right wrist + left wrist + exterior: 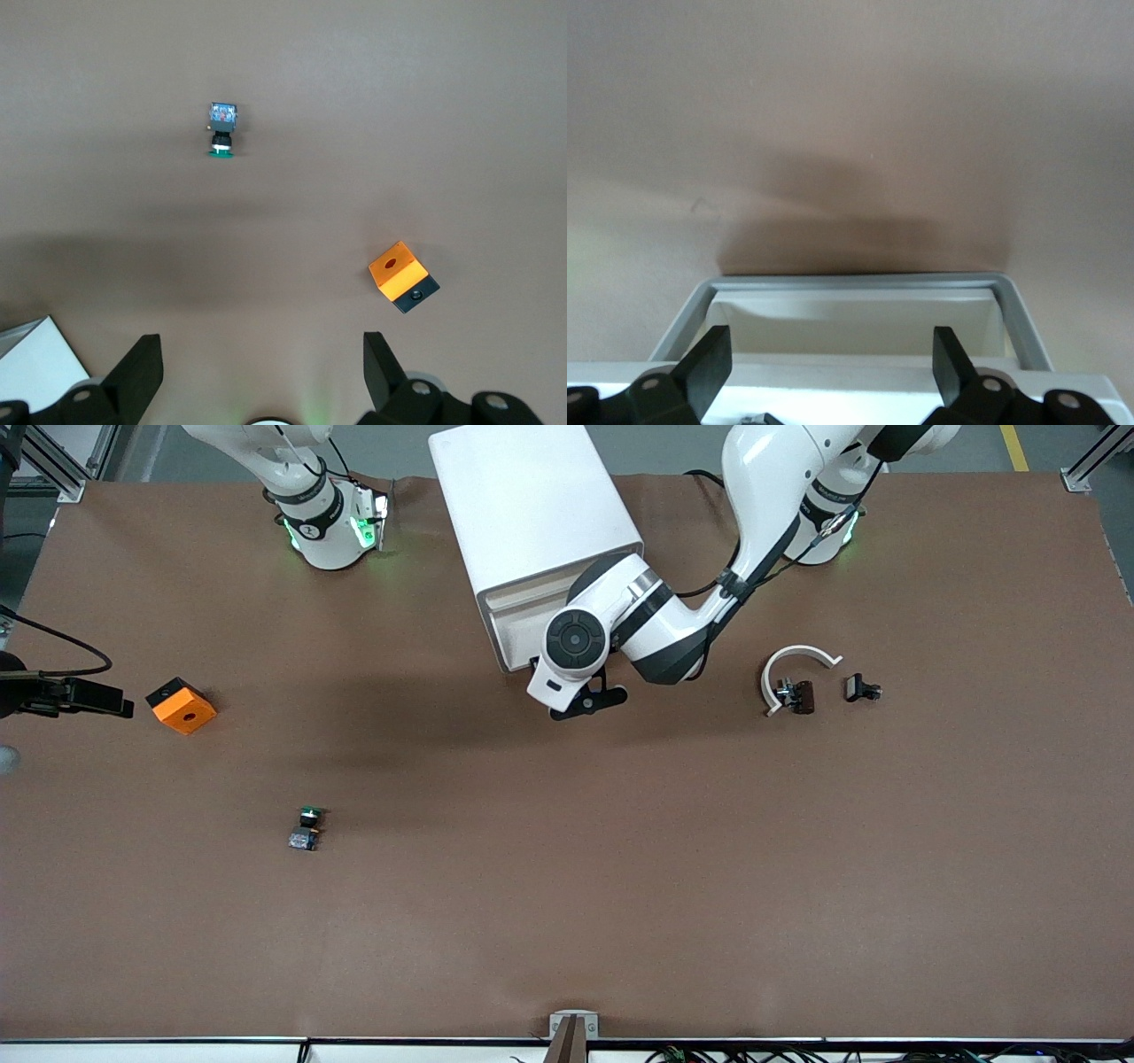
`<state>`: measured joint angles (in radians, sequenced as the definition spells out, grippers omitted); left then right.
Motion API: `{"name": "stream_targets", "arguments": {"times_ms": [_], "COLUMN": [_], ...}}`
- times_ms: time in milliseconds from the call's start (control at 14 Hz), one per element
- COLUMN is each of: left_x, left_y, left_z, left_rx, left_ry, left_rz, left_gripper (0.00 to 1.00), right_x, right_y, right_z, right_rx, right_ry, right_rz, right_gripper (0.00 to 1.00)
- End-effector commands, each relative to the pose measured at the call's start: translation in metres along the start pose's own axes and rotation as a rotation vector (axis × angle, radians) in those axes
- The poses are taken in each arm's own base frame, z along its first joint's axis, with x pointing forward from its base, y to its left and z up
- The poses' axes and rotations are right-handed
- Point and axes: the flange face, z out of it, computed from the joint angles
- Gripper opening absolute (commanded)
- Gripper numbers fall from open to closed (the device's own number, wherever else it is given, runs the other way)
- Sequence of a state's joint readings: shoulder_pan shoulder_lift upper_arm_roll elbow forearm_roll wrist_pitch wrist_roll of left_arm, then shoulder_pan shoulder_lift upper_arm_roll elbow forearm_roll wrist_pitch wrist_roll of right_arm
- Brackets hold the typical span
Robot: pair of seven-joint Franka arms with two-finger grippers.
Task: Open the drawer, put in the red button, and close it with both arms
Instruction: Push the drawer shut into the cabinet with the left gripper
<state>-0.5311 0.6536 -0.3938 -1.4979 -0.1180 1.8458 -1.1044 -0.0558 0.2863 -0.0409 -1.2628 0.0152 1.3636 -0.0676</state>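
The left arm reaches down in front of the cabinet [532, 514], and the left hand [580, 695] sits at the cabinet's top front edge with its fingers [709, 363] spread wide and nothing between them. Its wrist view looks down along the cabinet's front, where the drawer [859, 283] is still shut: a pale face set back in a grey rim.

The right hand [261, 354] hangs high over the counter [567, 921] toward the right arm's end from the cabinet, also spread and empty, and appears to be waiting.

The red button cannot be found on the counter. The only push-button in sight is the green button [307, 828], which lies nearer the front camera than the cabinet and toward the right arm's end. The orange block [182, 706] is farther out the same way. A curved white piece [793, 664] with small black parts lies toward the left arm's end from the cabinet.

A small dark scrap shows at the very edge of the left wrist view, but it is too cut off to name.

So the opening has yet to be done, and the button cannot be in the drawer yet. What remains is to open the drawer, put the button in and then do the push shut, which calls for both hands at the cabinet's front.
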Motion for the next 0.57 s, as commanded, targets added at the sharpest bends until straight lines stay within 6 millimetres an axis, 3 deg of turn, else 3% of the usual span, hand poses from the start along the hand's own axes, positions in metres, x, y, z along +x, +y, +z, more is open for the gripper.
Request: {"name": "stream_targets", "arguments": {"times_ms": [0, 214, 498], "left_x": [-0.015, -0.022, -0.032], "left_y": [-0.002, 0.000, 0.005], "left_z": [0.005, 0.011, 0.015], "left_rx": [0.013, 0.002, -0.011], "left_ry": [-0.025, -0.076, -0.127], "left_rz": [-0.022, -0.045, -0.067], "left_gripper": [1.00, 1.00, 1.00], "right_x": [-0.012, -0.028, -0.037], "right_y": [0.019, 0.015, 0.019], "right_z": [-0.027, -0.032, -0.048], "right_rx": [0.021, 0.024, 0.028], "right_ry": [0.023, -0.044, 0.001], "right_rz": [0.026, 0.033, 0.026], "right_gripper": [1.00, 1.00, 1.00]}}
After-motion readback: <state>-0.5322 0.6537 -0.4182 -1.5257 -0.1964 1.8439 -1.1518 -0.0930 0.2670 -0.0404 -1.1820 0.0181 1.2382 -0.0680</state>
